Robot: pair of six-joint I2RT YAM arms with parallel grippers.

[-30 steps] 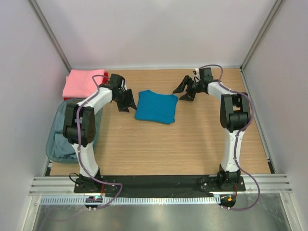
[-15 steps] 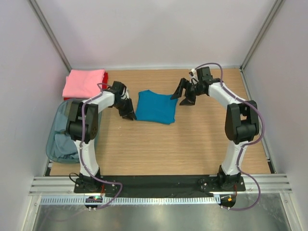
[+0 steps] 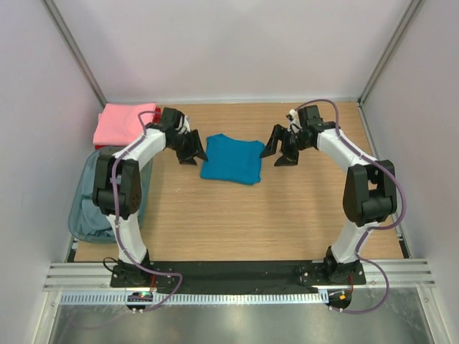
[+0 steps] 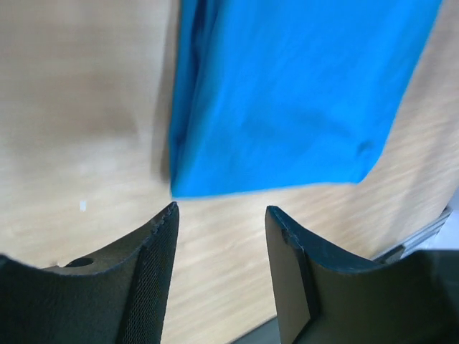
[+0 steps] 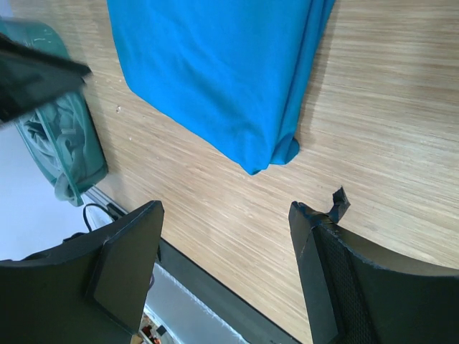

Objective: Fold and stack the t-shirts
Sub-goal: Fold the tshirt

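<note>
1. Teal blue cloth sits mid-worktop (image 3: 287, 215): the teal t-shirt (image 3: 231, 159) lies folded into a flat, slightly skewed rectangle, and nothing has hold of it.
2. The left tool (image 3: 192, 150) hovers just beside the shirt's left edge, jaws partly apart and empty. Its wrist view shows a shirt corner just ahead of the fingertips.
3. The right tool (image 3: 281, 149) hangs just off the right edge, jaws spread wide, also empty.
4. The stack waits in the far-left corner: a folded pink t-shirt (image 3: 125, 123) lies on a red t-shirt (image 3: 158, 112) that shows only as a sliver. Pale grey-blue shirts (image 3: 92, 208) lie bunched in the plastic bin (image 3: 77, 228) at near left.
5. My read is that the teal one goes onto the pink next — and that's where it could unravel.
6. If a jaw bites only the top layer, the fold peels open on the lift.
7. If the two arms rise unevenly, the cloth drags and skews.
8. If it lands off-centre, the pile gets shoved crooked.
</note>
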